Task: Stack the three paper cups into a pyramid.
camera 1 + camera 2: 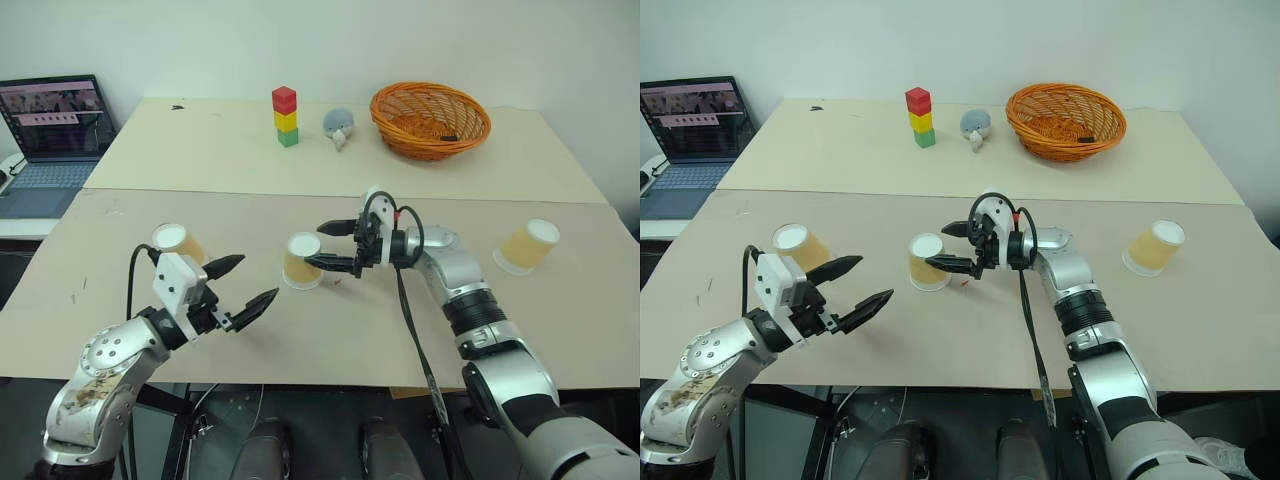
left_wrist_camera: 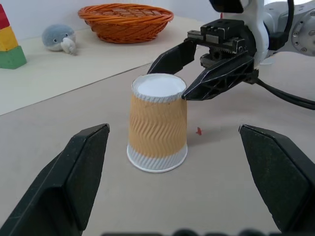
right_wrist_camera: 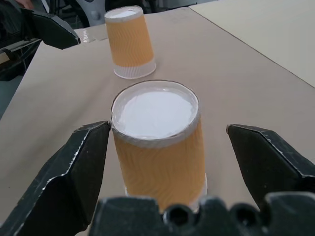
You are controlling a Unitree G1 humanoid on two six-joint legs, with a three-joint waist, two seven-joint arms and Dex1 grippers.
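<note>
On beige table (image 1: 330,180), laptop (image 1: 50,140), possibly running

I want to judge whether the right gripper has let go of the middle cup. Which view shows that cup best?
The right wrist view: the middle cup stands upside down between the open right gripper, one finger at its side. The left wrist view shows its full side; the eye views show it smaller.

Middle cup (image 1: 302,260) stands upside down on the near table (image 1: 330,340), with the right gripper (image 1: 330,246) straddling its top, fingers spread, blocking access from that side. Left gripper (image 1: 248,284) hangs wide apart just beside it, left cup (image 1: 179,242) close behind that arm. Bare tabletop between middle cup and right cup (image 1: 528,246), well apart; block tower (image 1: 285,116), plush (image 1: 338,125), basket (image 1: 430,119) sit far back.
</note>
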